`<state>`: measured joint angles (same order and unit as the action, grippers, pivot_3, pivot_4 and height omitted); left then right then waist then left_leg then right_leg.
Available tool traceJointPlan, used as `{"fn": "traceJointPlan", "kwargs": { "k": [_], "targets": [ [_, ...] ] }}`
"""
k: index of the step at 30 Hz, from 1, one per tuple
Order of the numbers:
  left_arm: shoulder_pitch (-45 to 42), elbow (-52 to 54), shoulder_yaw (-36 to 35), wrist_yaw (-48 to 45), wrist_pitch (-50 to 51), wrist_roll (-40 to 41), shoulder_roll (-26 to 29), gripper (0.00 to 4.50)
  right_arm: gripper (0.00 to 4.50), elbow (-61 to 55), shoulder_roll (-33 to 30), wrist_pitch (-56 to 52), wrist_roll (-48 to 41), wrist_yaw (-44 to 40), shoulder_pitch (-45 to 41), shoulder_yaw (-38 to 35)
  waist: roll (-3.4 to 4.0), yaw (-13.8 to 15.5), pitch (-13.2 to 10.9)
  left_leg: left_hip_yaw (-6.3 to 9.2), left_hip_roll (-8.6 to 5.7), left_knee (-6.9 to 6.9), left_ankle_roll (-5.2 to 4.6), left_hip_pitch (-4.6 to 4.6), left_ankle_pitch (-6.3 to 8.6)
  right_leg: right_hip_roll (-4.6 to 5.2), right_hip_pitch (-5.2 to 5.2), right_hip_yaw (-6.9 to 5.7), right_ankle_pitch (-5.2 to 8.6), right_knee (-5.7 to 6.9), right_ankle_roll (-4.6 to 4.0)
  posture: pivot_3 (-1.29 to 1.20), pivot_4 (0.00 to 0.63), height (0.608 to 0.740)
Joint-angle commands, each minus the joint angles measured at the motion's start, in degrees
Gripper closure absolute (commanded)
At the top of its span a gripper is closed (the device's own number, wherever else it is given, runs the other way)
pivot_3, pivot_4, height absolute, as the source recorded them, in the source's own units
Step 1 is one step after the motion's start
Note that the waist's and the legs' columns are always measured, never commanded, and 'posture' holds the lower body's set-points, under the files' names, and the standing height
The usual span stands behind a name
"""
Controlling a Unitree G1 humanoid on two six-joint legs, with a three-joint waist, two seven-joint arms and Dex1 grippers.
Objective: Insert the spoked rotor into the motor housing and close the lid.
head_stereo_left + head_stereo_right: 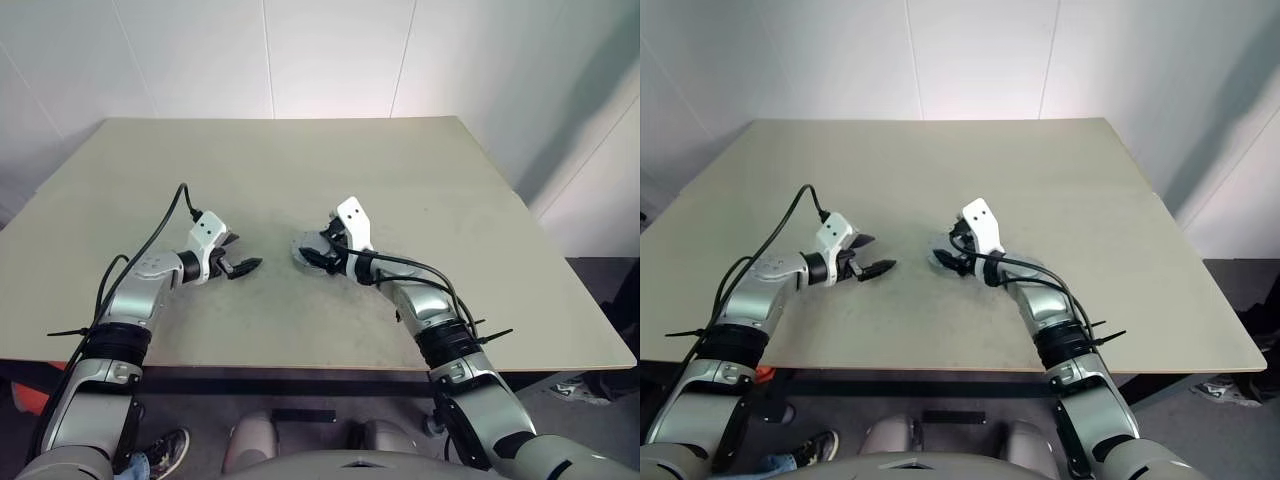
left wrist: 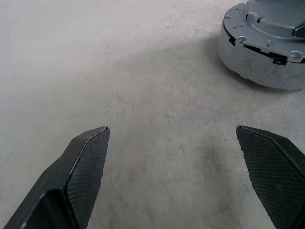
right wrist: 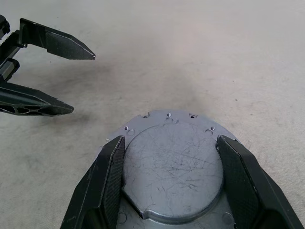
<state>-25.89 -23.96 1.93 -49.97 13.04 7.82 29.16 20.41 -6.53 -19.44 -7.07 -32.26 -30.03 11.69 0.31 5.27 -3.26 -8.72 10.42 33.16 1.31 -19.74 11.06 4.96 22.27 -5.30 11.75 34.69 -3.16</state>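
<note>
The right gripper (image 3: 169, 183) has its two black fingers (image 3: 107, 183) spread to either side of a raised round plate on top of the lid (image 3: 171, 162), a scratched grey metal disc with small holes around its flange. The pads sit right against the edges of that raised part, so the jaws straddle it closely; whether they actually press on it cannot be told. In the head views the lid lies flat on the table (image 1: 400, 180), near the middle of the near half, with the right gripper reaching over it from the robot's side.

The left gripper (image 2: 174, 138) stands wide open, its fingertips (image 2: 95, 143) far apart and holding nothing, above bare tabletop. It points across toward the lid, which shows in the left wrist view as a low silvery round body with a stepped top, well apart from the left fingertips. From the right wrist view the left gripper's open black fingers appear beyond the lid, apart from it.

The table is a pale beige-grey slab, scuffed and marked with dark smudges around the working area. Beyond its far edge rise plain white wall panels with thin vertical seams. To the right of the table a strip of dark floor shows.
</note>
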Motion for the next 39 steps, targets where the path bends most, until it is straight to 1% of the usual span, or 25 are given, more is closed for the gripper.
{"fn": "traceJointPlan", "kwargs": {
  "k": [1,12,17,20,23,27,28,30,32,36,39],
  "targets": [
    [-0.8,1.8,-0.2,-0.1,-0.5,0.4,-0.2,0.00,1.56,2.7,0.8,0.2,1.5,1.6,-0.8,0.1,0.00,-0.2,0.0,0.00,0.00,0.00,0.01,0.01,0.00,-0.01,0.00,0.00,0.00,0.00,0.00,0.00,0.000,0.740],
    [0.0,2.9,-0.3,0.1,0.1,0.6,-0.2,0.00,1.56,7.4,3.2,1.9,3.3,2.9,-2.2,1.0,-0.01,-1.4,0.0,0.01,0.00,0.00,0.03,0.15,-0.02,-0.02,-0.06,0.03,0.01,-0.01,0.02,0.00,0.000,0.740],
    [0.0,3.0,-0.3,0.2,0.2,0.6,-0.3,0.00,1.56,8.5,5.1,4.7,2.5,3.7,-3.3,-0.8,-0.01,-1.5,0.0,0.03,0.01,-0.03,0.03,0.29,-0.01,-0.08,-0.06,0.04,0.02,-0.07,0.03,0.00,0.000,0.740],
    [-0.1,2.9,-0.4,0.2,0.3,0.6,-0.3,0.00,1.56,7.0,5.5,6.2,1.1,2.2,-3.3,-1.8,-0.01,-1.6,-0.1,0.06,0.01,-0.05,0.03,0.29,-0.01,-0.10,-0.01,0.04,0.02,-0.14,0.03,0.00,0.000,0.740],
    [-0.1,2.7,-0.4,0.2,0.2,0.6,-0.3,0.00,1.56,3.5,5.3,6.4,-0.5,-1.0,-2.3,-2.0,-0.03,-1.5,-0.1,0.06,0.01,-0.06,0.03,0.17,-0.01,-0.11,0.06,0.04,0.02,-0.18,0.04,0.00,0.000,0.740],
    [-0.1,2.5,-0.4,0.3,0.1,0.6,-0.3,0.00,1.56,1.3,5.3,7.4,-0.6,-2.4,-1.8,-2.0,-0.05,-1.5,-0.1,0.05,0.01,-0.06,0.03,-0.07,-0.02,-0.13,0.26,0.10,0.01,-0.14,0.02,0.00,0.000,0.740],
    [-0.1,2.5,-0.4,0.4,0.1,0.6,-0.4,0.00,1.56,1.2,5.4,7.7,-0.3,-2.2,-1.8,-1.9,-0.07,-1.5,-0.1,0.04,0.01,-0.06,0.04,-0.18,-0.02,-0.15,0.38,0.16,-0.01,-0.07,-0.02,0.00,0.000,0.740],
    [-0.2,2.4,-0.4,0.5,0.0,0.6,-0.5,0.00,1.56,2.0,5.4,8.8,0.9,-1.5,-2.0,-1.4,-0.07,-1.5,-0.1,0.02,-0.01,-0.07,-0.01,-0.37,0.00,-0.21,0.63,0.30,-0.31,0.06,-0.53,0.00,0.000,0.740],
    [-0.3,2.3,-0.3,0.5,-0.1,0.6,-0.6,0.00,1.56,3.2,5.4,10.0,2.2,-0.8,-2.2,-0.8,-0.06,-1.4,-0.1,0.02,0.05,-0.20,0.11,-0.53,0.02,-0.35,0.81,0.36,-0.25,0.03,-0.67,0.00,0.000,0.740],
    [-0.4,2.3,-0.5,0.5,-0.2,0.5,-0.5,0.00,1.56,4.1,5.4,11.1,2.9,-1.3,-1.9,0.0,-0.06,-1.4,-0.1,0.02,0.22,-0.20,0.29,-0.75,0.13,-0.53,1.00,0.36,-0.13,-0.01,-0.78,0.00,0.000,0.740],
    [-0.4,2.1,-0.6,0.5,-0.3,0.5,-0.4,0.00,1.56,4.3,5.1,11.1,2.9,-2.1,-1.6,0.2,-0.07,-1.4,-0.1,0.01,0.26,-0.19,0.30,-0.71,0.14,-0.55,1.00,0.36,-0.12,-0.01,-0.79,0.00,0.000,0.740]
  ]
}}
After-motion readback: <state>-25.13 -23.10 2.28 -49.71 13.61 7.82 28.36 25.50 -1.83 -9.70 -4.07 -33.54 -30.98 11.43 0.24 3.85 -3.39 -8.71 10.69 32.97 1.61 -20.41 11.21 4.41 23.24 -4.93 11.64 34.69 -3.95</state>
